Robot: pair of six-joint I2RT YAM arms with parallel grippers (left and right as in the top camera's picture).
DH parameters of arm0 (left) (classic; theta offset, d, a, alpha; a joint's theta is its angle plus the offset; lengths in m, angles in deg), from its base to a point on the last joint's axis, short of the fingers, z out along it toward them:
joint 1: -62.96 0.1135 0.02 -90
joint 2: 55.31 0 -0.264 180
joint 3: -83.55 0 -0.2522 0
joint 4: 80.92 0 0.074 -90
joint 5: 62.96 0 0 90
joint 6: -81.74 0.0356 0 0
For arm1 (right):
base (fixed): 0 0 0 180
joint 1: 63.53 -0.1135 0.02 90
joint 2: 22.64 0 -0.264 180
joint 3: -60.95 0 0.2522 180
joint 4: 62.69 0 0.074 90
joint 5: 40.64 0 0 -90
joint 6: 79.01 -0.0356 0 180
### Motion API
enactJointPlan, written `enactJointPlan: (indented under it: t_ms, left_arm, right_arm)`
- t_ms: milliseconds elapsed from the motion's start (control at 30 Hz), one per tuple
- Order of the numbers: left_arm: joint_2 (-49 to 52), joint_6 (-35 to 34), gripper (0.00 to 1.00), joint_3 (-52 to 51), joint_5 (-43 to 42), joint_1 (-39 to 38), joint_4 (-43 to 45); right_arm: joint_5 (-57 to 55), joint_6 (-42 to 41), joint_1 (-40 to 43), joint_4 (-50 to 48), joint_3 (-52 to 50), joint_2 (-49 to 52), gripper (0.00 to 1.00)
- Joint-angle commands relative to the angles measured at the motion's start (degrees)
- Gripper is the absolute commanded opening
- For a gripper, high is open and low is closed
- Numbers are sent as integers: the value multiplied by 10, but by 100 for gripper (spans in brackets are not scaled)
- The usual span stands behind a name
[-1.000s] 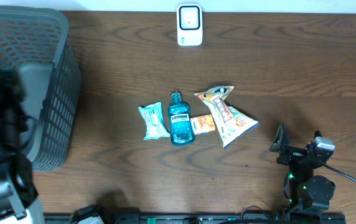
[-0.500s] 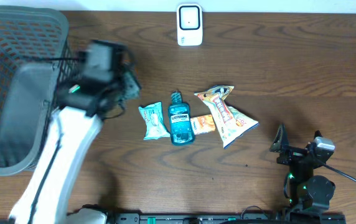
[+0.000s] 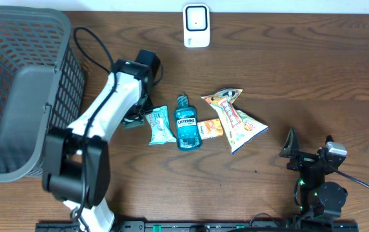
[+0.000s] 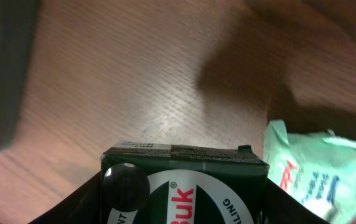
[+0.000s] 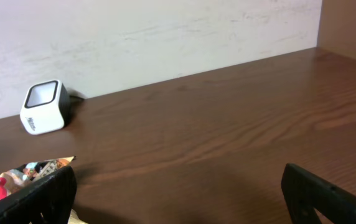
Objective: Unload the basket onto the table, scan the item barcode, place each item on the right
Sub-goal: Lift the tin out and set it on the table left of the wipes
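**Left arm is carrying a carton, well short of the scanner**

The left gripper [image 3: 137, 111] is grasping a dark green carton [image 4: 184, 180] by its two sides, low over the table, well in front of the scanner [image 3: 197, 26] and off to its left. It is hanging just beside a mint-green packet [image 3: 159, 125]. No barcode is showing on the carton's visible faces, so it is likely risking a wrong face toward the scanner's window. A low swing toward the scanner may be clipping the packet or the mouthwash bottle [image 3: 186, 125]. The right gripper [image 3: 308, 153] is sitting spread wide and empty, far in front of the scanner and to its right.
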Motion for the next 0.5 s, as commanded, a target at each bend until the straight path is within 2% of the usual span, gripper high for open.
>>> enactJointPlan:
  t_ms: [0,300,467]
  left_arm:
    - [35,-8,42,1,0,-8,11]
    - [90,-39,43,-16,-2,-9,28]
    - [94,-38,43,-54,-59,-9,87]
  right_arm:
    - [-1,-4,-3,3,0,-2,99]
    - [-1,-4,-3,3,0,-2,99]
    - [-1,-4,-3,3,0,-2,99]
